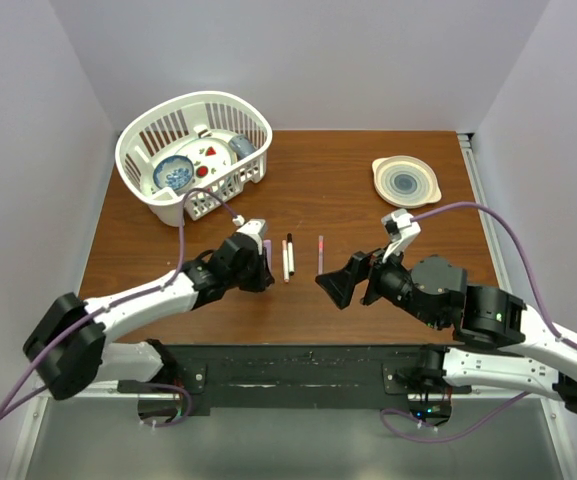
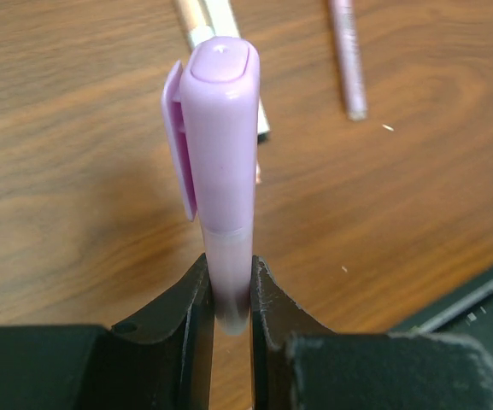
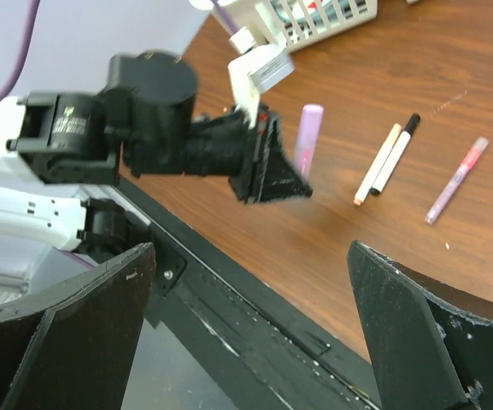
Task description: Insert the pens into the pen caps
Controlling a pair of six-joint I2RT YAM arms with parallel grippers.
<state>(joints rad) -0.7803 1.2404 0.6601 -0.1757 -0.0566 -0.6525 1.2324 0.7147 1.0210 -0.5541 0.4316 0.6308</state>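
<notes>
While left jaws clamp the lilac pen upright | right jaws wide apart | loose pens lie between.

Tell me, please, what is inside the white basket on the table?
The white basket holds a blue-patterned bowl, a white dish with small red pieces and a bluish cup. Whatever lies beneath these dishes is covered.

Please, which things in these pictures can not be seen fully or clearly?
- Left wrist view: the lower end of the lilac pen is hidden between the fingers of the left gripper.
- Left wrist view: the pink pen is cut off by the top edge.
- Top view: the finer details of the dishes in the basket are too small to make out.
</notes>
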